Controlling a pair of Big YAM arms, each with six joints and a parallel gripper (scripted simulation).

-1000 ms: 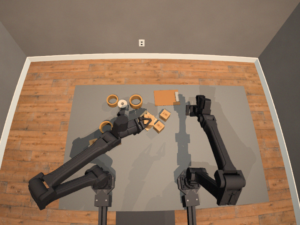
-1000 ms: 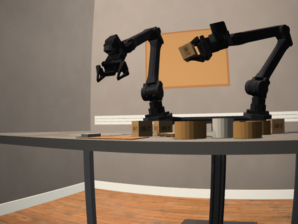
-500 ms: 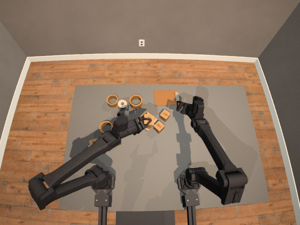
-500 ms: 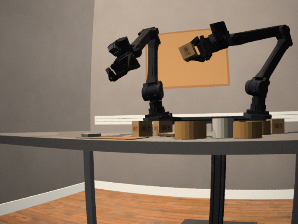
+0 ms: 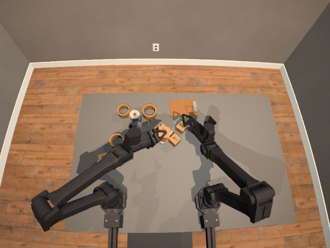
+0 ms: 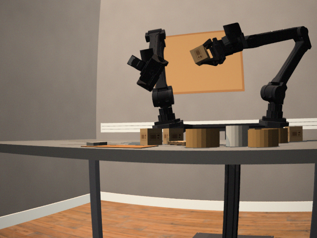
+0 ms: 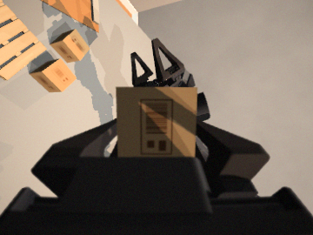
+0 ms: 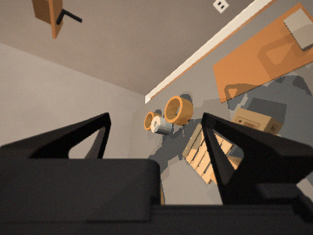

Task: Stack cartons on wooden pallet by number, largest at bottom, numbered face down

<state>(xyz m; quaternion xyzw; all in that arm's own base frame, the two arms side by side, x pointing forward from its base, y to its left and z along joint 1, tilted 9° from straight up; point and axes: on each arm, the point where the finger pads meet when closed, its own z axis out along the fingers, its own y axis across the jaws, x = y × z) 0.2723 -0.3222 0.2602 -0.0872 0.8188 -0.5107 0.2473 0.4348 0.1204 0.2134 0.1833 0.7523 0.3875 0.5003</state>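
My left gripper (image 6: 205, 53) (image 7: 156, 117) is shut on a carton (image 5: 164, 130) (image 6: 198, 55) (image 7: 130, 113), held tilted high above the table. Barcode labels show on it; I see no number. My right gripper (image 5: 187, 120) (image 8: 156, 117) is open and empty, raised near the clipboard. The slatted pallet (image 7: 15, 39) (image 8: 204, 158) bears no carton. One carton (image 5: 174, 139) (image 6: 173, 131) (image 7: 54, 76) stands beside it, another (image 5: 181, 126) (image 6: 151, 136) (image 7: 69, 45) (image 8: 256, 121) nearby. The fourth carton (image 5: 101, 156) (image 6: 295, 133) is partly hidden by my left arm.
Tape rolls (image 5: 124, 115) (image 5: 149, 116) and a white roll (image 5: 130, 114) stand beyond the left arm; another tape roll (image 5: 111, 140) is nearer it. An orange clipboard (image 5: 181, 106) (image 6: 120, 146) lies behind the cartons. A tan sliver shows beside the left arm, its object mostly hidden.
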